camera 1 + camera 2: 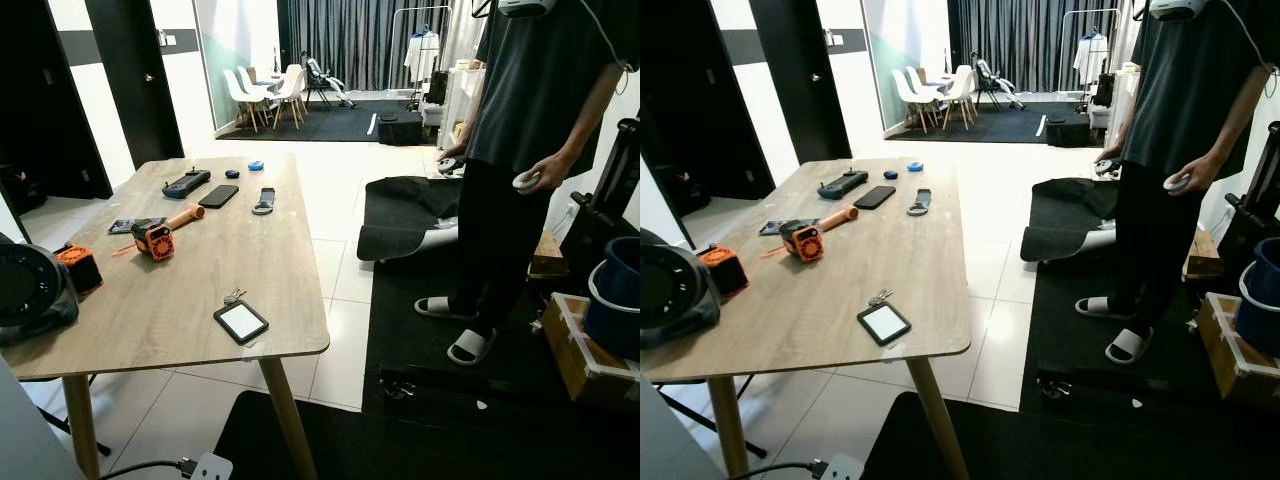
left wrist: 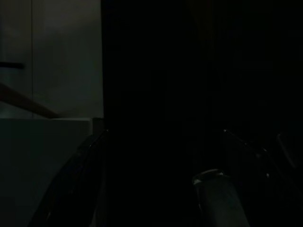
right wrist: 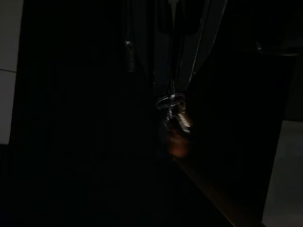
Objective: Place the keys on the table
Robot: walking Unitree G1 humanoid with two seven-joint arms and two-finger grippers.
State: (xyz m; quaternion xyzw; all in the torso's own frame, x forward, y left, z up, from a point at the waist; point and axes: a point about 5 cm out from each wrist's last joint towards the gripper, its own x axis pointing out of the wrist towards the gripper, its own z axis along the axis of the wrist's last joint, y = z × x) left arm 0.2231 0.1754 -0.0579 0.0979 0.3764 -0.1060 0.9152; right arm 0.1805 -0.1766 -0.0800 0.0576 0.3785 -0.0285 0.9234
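**Setting the keys down on the counter**

Left arm: hanging idle in shade; no action required.

Target surface: wooden counter [image 1: 180,310]. From left to right along it: black round device [image 1: 25,285] at the 9 o'clock edge, orange tool [image 1: 155,240] near the middle, white card [image 1: 241,322] toward the 5 o'clock corner with a small metal item [image 1: 234,296] just beside it at 11 o'clock. Aim for the bare wood between the orange tool and the white card.

Right gripper [image 3: 170,71]: held low in the dark, off the counter. Jaws judged pressed together, pinching the keys [image 3: 174,113], which dangle below on their ring; dim picture, so treat as a judgement.

Procedure:
- Raise the right arm above the counter edge before reaching in, keeping the dangling keys from catching the rim.
- Lower until the keys rest on the wood, then spread the jaws.
- Keep away from the person [image 1: 540,120] standing at 3 o'clock.
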